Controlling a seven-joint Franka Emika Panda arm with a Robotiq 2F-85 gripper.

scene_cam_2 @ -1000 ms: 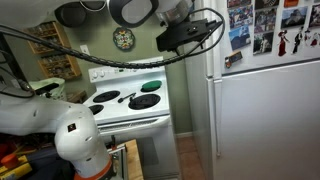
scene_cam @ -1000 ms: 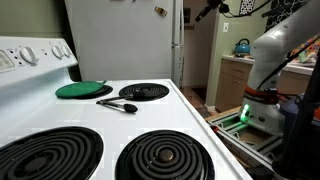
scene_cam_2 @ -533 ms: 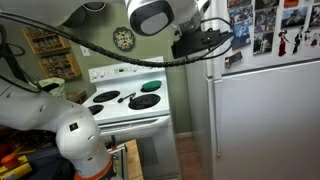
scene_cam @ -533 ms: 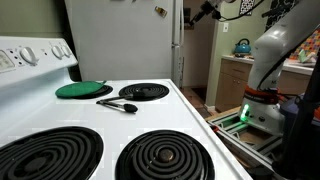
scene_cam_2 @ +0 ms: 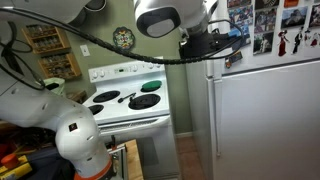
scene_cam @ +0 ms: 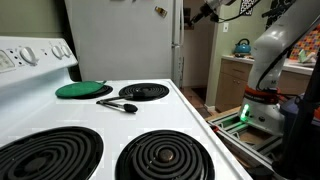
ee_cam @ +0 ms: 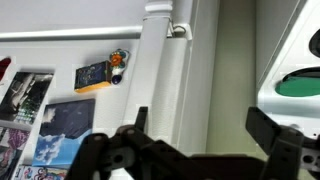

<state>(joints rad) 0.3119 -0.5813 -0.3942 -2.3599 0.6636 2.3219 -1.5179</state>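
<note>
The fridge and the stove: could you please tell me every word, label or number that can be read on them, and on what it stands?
No text here can be read.
Pictures on the fridge door: print too small.
Yellow magnet: blurred.
Stove control panel: markings too small.
Decorative wall plate: no readable text.

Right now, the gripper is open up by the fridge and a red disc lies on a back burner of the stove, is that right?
No: the disc is green, not red, as an exterior view shows. The gripper is open by the fridge.
</note>
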